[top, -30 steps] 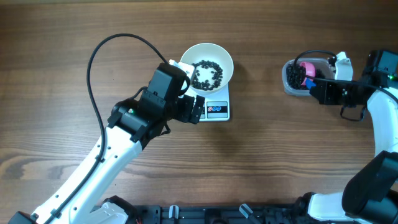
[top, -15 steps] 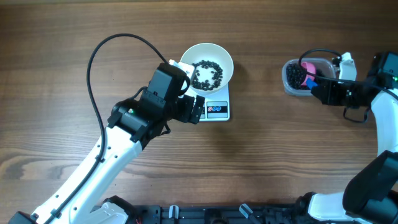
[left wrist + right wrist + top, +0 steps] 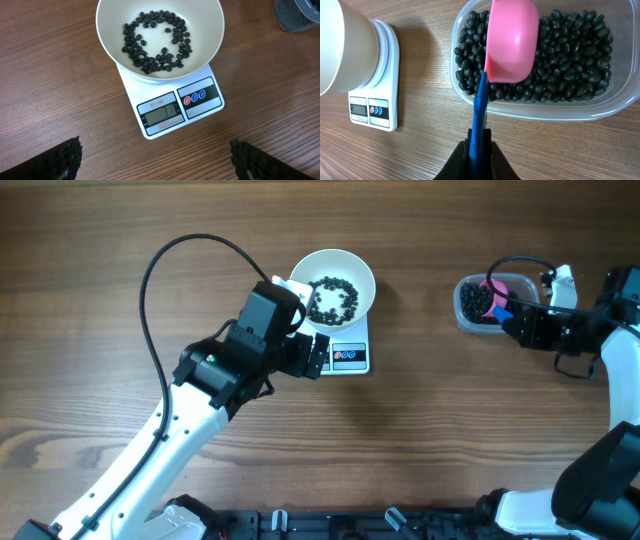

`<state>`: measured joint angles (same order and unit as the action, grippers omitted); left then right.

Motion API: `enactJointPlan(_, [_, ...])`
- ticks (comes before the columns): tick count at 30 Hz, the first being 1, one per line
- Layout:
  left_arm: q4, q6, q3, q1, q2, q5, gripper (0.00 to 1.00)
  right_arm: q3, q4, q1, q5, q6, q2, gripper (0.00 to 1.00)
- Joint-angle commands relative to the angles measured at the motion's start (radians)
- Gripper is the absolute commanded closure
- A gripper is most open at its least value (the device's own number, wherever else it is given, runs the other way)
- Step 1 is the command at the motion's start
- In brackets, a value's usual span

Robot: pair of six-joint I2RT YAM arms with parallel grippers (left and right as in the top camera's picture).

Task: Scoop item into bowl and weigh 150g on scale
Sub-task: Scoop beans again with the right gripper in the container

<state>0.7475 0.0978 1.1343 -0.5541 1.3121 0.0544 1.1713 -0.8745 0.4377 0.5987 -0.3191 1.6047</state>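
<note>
Clenched on the blue handle [image 3: 479, 110] of the pink scoop [image 3: 512, 40], the right hand [image 3: 479, 147] is held at the clear tub [image 3: 600, 112], well apart from the scale [image 3: 167, 91]. The cup should probably be sunk into the heap, then lifted level so nothing is spilled. The scoop's long axis runs straight out from the hand, cup end foremost, over the item [image 3: 565, 60]. Some item already lies in the bowl [image 3: 207, 30] on the scale, near which the left hand [image 3: 156, 160] is held released.
</note>
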Motion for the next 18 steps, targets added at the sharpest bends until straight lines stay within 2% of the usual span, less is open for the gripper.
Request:
enactJointPlan(1, [-0.002, -0.016, 0.014, 0.002, 0.008, -0.008, 0.0, 0.0, 0.006, 0.002, 0.055, 0.018, 0.015, 0.96])
enactJointPlan(18, [-0.002, -0.015, 0.014, 0.002, 0.008, -0.008, 0.0, 0.0, 0.029, 0.052, 0.159, 0.069, 0.015, 0.96])
